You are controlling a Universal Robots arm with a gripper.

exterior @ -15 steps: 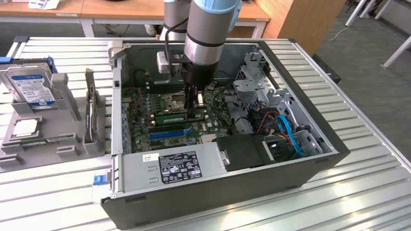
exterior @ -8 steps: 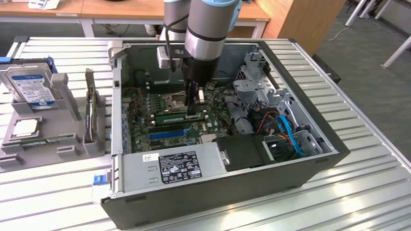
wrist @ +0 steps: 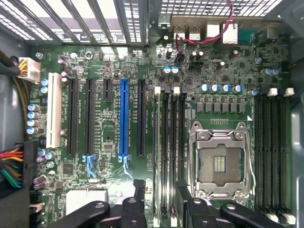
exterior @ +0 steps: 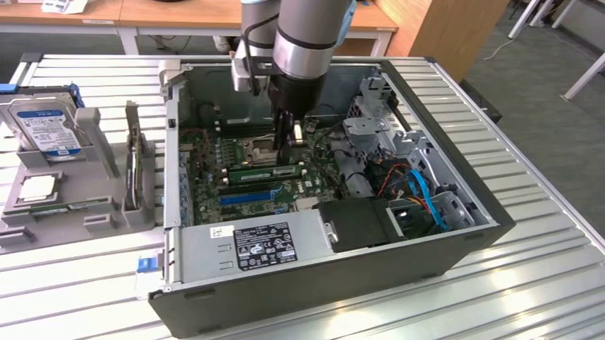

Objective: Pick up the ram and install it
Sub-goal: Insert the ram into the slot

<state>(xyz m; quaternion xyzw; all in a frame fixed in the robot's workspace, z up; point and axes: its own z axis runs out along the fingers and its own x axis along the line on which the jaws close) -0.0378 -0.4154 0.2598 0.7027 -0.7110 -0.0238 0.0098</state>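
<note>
Arm comes straight down into the open PC case lying on the bench, wrist vertical. Pincer is released, jaws spread, gripping nothing. The ram stands on edge in a slot on the motherboard, just beside the pincer tip. Wrist view: pincer fingers straddle the memory slots next to the CPU socket; the stick is edge-on there, so I can't separate it from the slots. Exterior view adds the hard drive on the tray at its left.
</note>
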